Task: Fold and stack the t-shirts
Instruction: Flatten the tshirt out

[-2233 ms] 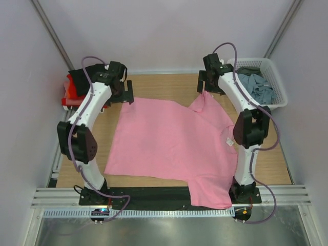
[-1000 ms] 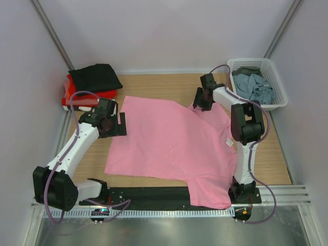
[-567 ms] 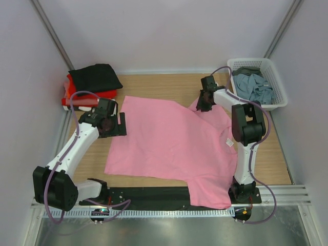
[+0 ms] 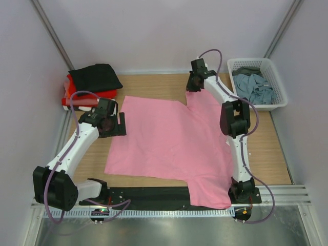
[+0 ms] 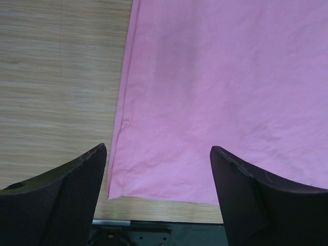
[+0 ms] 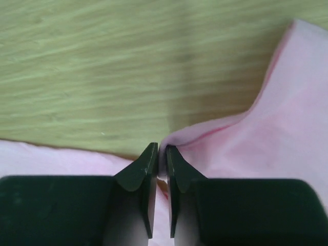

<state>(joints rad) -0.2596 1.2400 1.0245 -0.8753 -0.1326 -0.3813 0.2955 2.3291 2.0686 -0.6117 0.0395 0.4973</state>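
Table: wood top, walled on three sides. Pink t-shirt lies flat across the middle and takes up most of it. Its near right corner hangs over the front edge onto the black base rail, by the right arm's base.

Right arm stretches over the shirt's right side and hides that strip from the top camera. Left arm stays on bare wood, left of the shirt.

White basket sits in the far right corner, off the shirt. It holds a crumpled grey-blue shirt with a dark olive one behind it.

Stack in the far left corner, well apart from the pink one: black shirt on top, red shirt under it.

Left gripper: jaws wide apart, nothing between them, hovering over the pink shirt's left edge near its corner.

Right gripper: at the far edge by the sleeve, fingertips pinched together on a small ridge of pink cloth; bare wood just beyond.
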